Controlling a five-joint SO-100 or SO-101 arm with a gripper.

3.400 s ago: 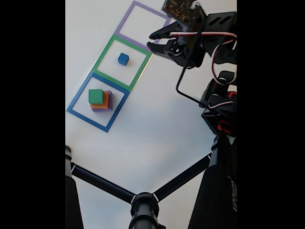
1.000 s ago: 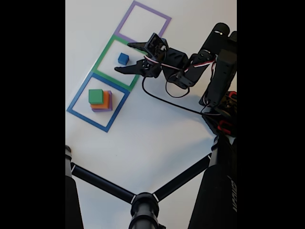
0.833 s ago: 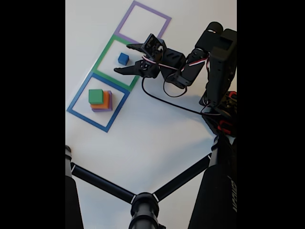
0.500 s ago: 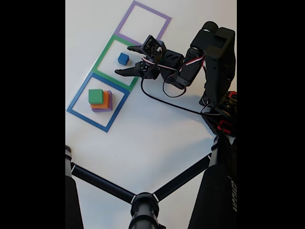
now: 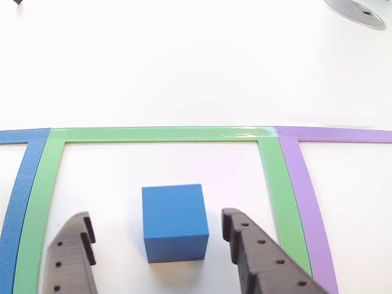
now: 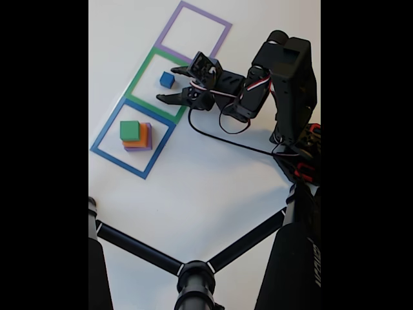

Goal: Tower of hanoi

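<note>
White bench (image 5: 184, 61), other view: blue cube (image 5: 174, 222) sits in green square (image 5: 269, 177), fingers (image 5: 245, 245) spread wide either side, not touching. Fixed view: gripper (image 6: 169, 82) at cube; green/orange/purple stack (image 6: 135, 135) untouched in blue square (image 6: 103, 139); purple square (image 6: 193, 29) vacant. Early stage.

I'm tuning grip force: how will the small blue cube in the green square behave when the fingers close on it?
The small blue cube looks solid with flat sides, so it is probably stiff and unlikely to roll. Its matte faces suggest it won't slip much. It is small and so likely light: since the open gripper straddles it unevenly, one finger may nudge it sideways first.
</note>
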